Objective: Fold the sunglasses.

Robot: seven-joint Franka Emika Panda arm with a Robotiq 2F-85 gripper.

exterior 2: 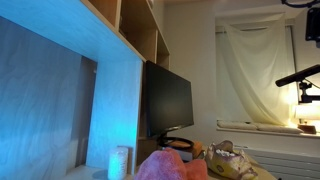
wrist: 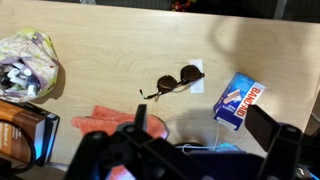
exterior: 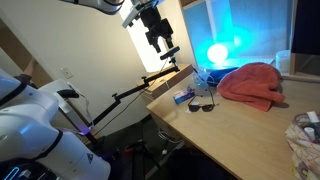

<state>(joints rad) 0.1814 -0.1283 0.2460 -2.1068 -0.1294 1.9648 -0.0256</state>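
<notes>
your sunglasses [wrist: 178, 80] lie unfolded on the desk [wrist: 120, 40].
one black pair, two dark lenses; your pincer [exterior: 162, 47] gapes wide, empty.

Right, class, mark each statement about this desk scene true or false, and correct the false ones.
1. The small black-framed sunglasses lie on the pale wooden table. True.
2. The gripper grips the sunglasses. False: it hangs open above the table, holding nothing.
3. The crumpled red cloth covers the sunglasses. False: they lie uncovered beside it.
4. The small blue-and-white packet lies near the sunglasses. True.
</notes>
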